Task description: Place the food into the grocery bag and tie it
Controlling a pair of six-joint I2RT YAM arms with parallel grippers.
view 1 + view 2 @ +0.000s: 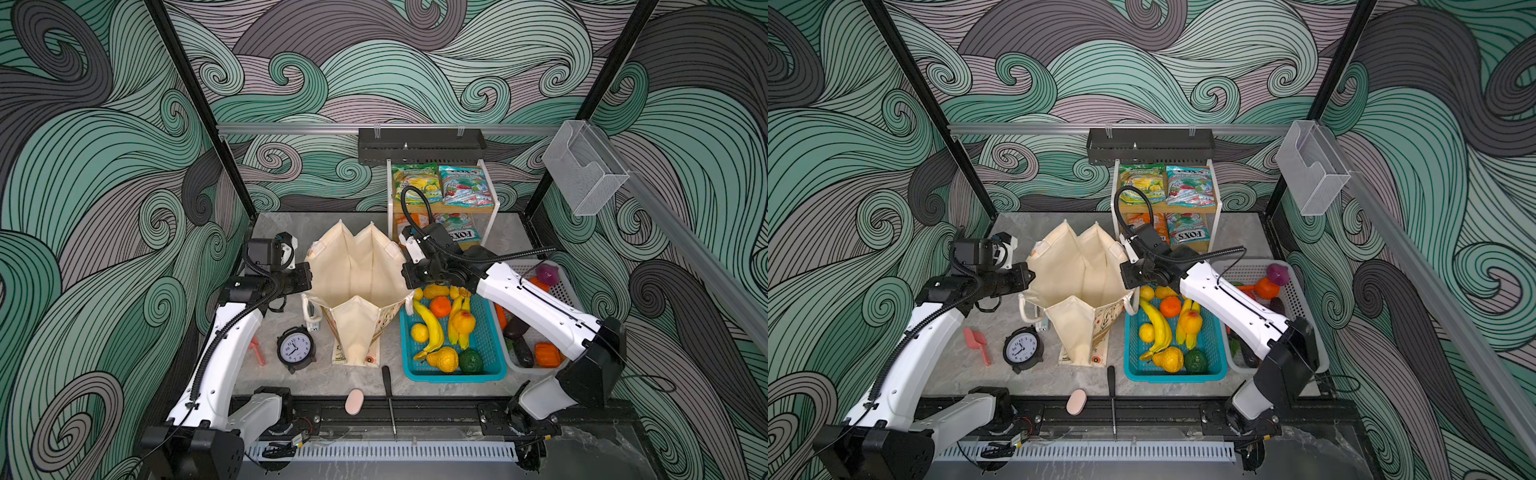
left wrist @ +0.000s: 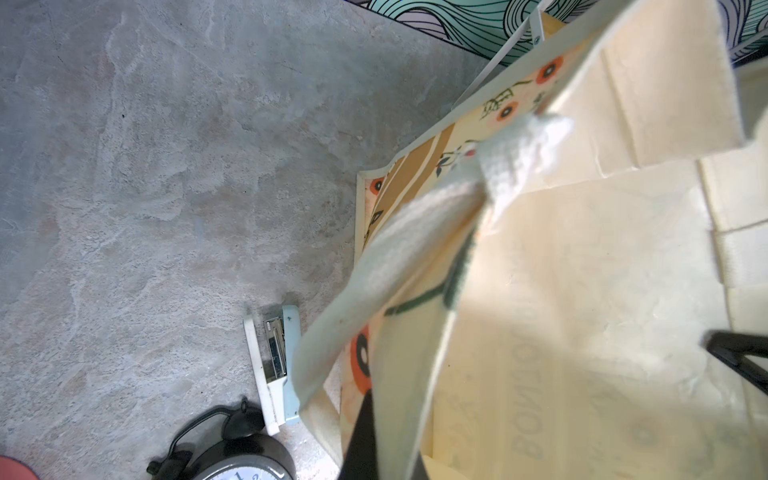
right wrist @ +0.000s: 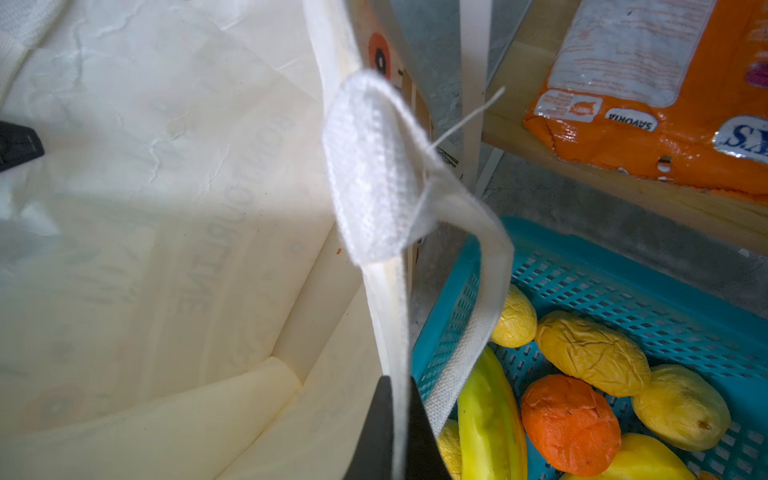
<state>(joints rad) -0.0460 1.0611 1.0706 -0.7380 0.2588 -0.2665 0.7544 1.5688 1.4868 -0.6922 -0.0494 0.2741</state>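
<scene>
The cream grocery bag (image 1: 357,266) (image 1: 1075,266) stands open mid-table, nothing visible inside. My left gripper (image 1: 309,278) (image 2: 392,432) is shut on its left rim, beside a white strap handle (image 2: 415,232). On the opposite rim my right gripper (image 1: 405,276) (image 3: 398,380) is shut, below the other handle (image 3: 374,174). The food lies outside the bag. A banana (image 1: 430,328) (image 3: 490,415), orange (image 1: 440,306) and peach (image 1: 464,322) are in the teal basket (image 1: 453,377). The purple onion (image 1: 547,274) and eggplant (image 1: 515,328) are in the white basket (image 1: 561,291). Snack packets (image 1: 417,183) lie on the shelf.
A black alarm clock (image 1: 295,347) and a stapler (image 1: 312,322) sit left of the bag, a pink scoop (image 1: 978,343) further left. The pink pad (image 1: 354,401) and a screwdriver (image 1: 388,390) lie at the front edge. The wooden shelf rack (image 1: 492,208) stands at the back.
</scene>
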